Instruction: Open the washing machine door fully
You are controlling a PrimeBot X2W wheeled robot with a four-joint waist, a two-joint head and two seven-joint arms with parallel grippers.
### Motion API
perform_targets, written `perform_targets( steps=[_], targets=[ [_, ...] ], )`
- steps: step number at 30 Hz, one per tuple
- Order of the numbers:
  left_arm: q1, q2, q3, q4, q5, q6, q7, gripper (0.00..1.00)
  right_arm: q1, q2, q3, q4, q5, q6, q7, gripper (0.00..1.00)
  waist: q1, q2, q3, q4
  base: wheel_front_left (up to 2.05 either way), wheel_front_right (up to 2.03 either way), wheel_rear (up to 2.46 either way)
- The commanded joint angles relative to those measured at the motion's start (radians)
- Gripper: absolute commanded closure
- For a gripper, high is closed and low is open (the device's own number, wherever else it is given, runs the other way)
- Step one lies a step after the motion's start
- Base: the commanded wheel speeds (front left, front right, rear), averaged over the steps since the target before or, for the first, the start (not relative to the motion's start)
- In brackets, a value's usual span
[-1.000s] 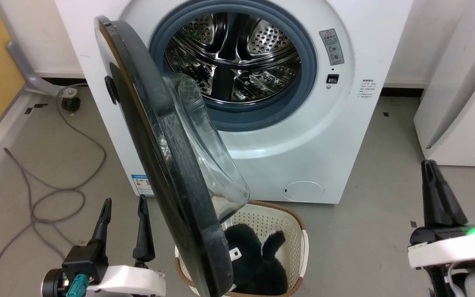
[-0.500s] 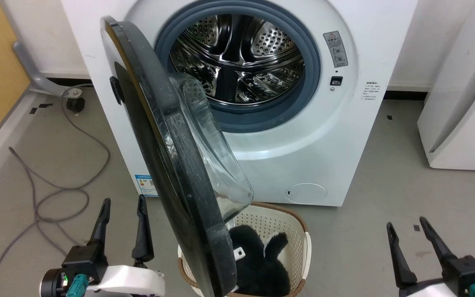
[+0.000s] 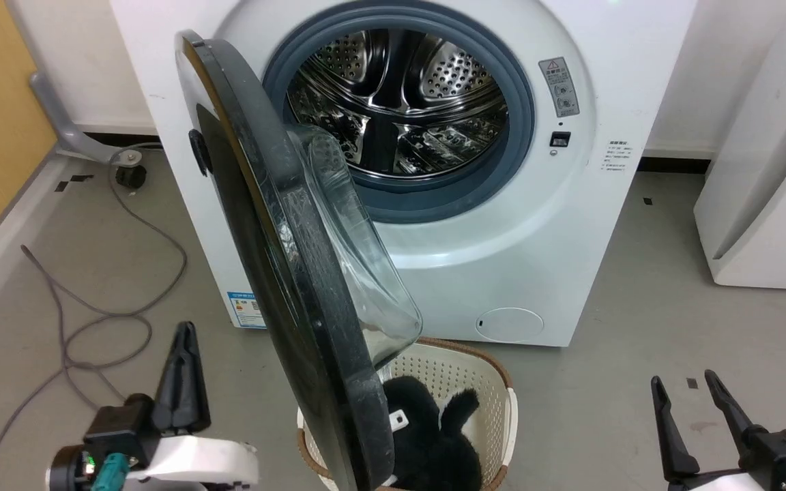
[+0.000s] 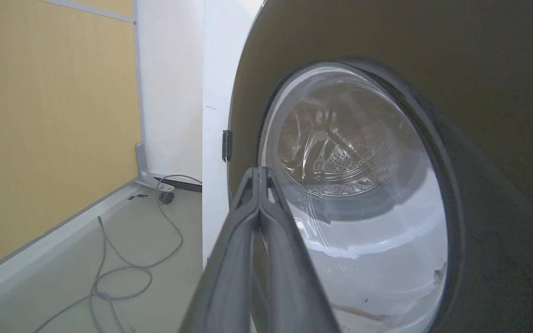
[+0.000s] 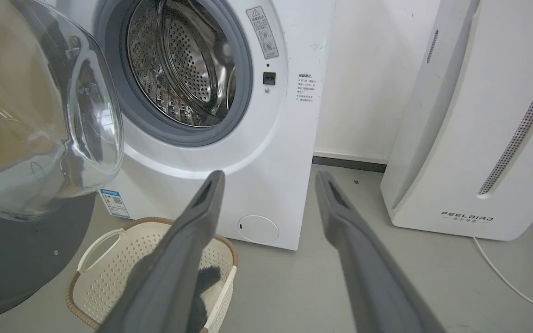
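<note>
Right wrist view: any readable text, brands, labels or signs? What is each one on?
"FEEL...", probably "FEELBIRD", in stylised letters: white appliance, low on its front.
Too small to read: grey warning sticker with a red triangle sign, on the washing machine front.
Too small to read: black print block, same front.
Too small to read: blue label, lower front corner.
</note>
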Motion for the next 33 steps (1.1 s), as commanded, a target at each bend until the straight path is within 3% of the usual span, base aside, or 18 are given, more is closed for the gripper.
perform_targets(
  steps=[1,10,16,22,33],
  targets=[
    [-0.008,0.001,0.010,-0.019,0.012,-0.006,-0.006,1.00,0.007,0.005,-0.004,-0.003,0.005,-0.001,-0.004,0.00,0.0000,0.0000,0.000,0.002,0.00,0.00,0.00],
    [-0.077,0.001,0.011,-0.196,0.043,-0.020,-0.006,1.00,0.005,0.005,-0.006,-0.011,0.017,-0.001,-0.004,0.00,0.0000,0.0000,0.003,0.006,0.00,0.00,0.00],
    [-0.128,0.001,-0.047,-0.320,0.047,-0.039,-0.006,1.00,0.003,0.005,-0.002,-0.013,0.025,-0.001,-0.004,0.00,0.0000,0.0000,0.010,0.004,0.00,0.00,0.00],
    [-0.166,0.001,-0.157,-0.398,0.036,-0.061,-0.006,1.00,-0.002,0.005,0.002,-0.010,0.033,-0.001,-0.004,0.00,0.0000,0.0000,0.018,-0.003,0.00,0.00,0.00],
    [-0.161,0.001,-0.342,-0.413,0.018,-0.088,-0.006,1.00,-0.004,0.005,0.009,-0.001,0.043,-0.001,-0.004,0.00,0.0000,0.0000,0.018,-0.023,0.00,0.00,0.00]
  ],
)
